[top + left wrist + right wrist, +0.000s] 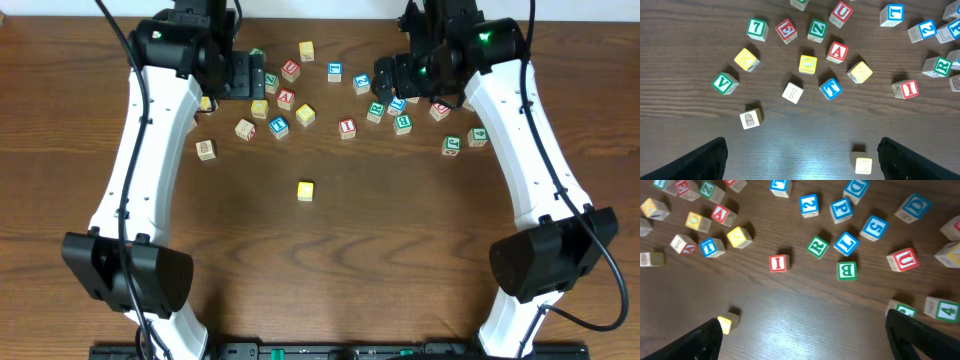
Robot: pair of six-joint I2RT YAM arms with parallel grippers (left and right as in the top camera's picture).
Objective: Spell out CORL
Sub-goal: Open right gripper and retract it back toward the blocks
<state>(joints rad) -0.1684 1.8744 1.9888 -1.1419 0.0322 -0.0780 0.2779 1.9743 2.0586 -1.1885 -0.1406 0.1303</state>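
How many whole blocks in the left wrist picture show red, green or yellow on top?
Red: 4: E, U, A, I
Green: 4: 7, Z, V, R
Yellow: 4: left yellow, middle yellow, right yellow, lone yellow
Total: 12

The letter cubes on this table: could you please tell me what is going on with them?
Two robot arms are spelling CORL from wooden letter cubes. One yellow cube sits alone mid-table, apart from the scattered cubes at the far side. The left gripper and right gripper both hover over that scatter, jaws open, holding nothing. The green R cube lies among the others, untouched.
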